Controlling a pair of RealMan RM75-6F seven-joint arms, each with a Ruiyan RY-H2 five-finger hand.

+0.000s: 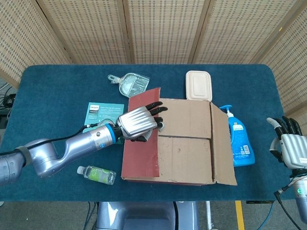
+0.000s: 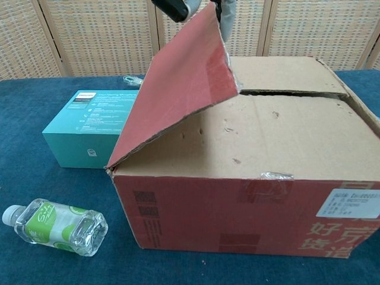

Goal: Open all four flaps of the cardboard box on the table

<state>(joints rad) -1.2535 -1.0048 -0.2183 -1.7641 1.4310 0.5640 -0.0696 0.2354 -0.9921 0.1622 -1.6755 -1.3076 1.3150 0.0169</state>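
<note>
At the counter's [image 1: 57, 81] middle stands the cardboard box [image 1: 187, 143]. The left hand [image 1: 138, 123] pinches the red flap's [image 2: 178, 89] free edge, raised steeply; its hinge runs front-to-back. The right hand [image 1: 289, 146], empty with fingers apart, waits well right of the box.

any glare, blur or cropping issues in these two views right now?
Head view: even light, sharp, no glare; the right hand sits at the frame edge. Chest view: sharp, soft shadow under the raised red flap on the cardboard box; the left hand is almost entirely cropped off the top; slight sheen on the small bottle.
</note>
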